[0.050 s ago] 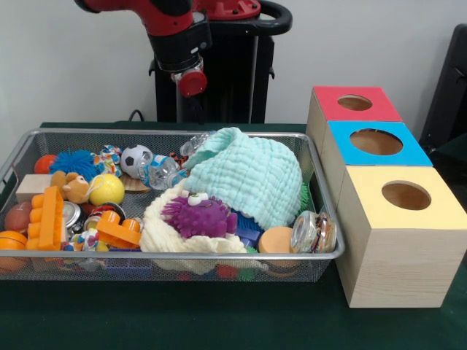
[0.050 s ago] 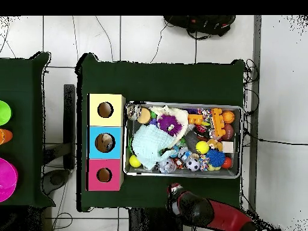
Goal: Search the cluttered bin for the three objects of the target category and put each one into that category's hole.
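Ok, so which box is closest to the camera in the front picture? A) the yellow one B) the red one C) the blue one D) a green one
A: the yellow box sits at the near end of the row beside the wire bin, with the blue box behind it and the red box farthest back.

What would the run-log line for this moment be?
arm: drawn back behind silver wire-mesh bin | claw: state unclear | bin: full, pale green cloth on top | boxes: red-topped, blue-topped, yellow-topped wooden boxes beside bin
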Robot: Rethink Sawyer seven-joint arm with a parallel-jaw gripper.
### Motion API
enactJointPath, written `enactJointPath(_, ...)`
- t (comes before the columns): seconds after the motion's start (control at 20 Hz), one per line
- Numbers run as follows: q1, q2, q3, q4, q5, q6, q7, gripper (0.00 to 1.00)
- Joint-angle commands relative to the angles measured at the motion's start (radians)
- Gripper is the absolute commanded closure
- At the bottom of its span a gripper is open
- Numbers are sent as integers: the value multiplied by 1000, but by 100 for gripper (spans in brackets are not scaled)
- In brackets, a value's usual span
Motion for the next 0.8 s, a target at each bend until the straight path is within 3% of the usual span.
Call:
enactJointPath(0.05, 65, 17, -60, -208, -78, -129, 1, 0)
enactJointPath(0.2, 84, 20, -77, -218, -71, -147, 20, 0)
enactJointPath(0.45, 81, 90, -52, -296, -45, -165, 8, 0)
enactJointPath(0.8, 168, 139, -94, -375, 10, -154, 48, 0)
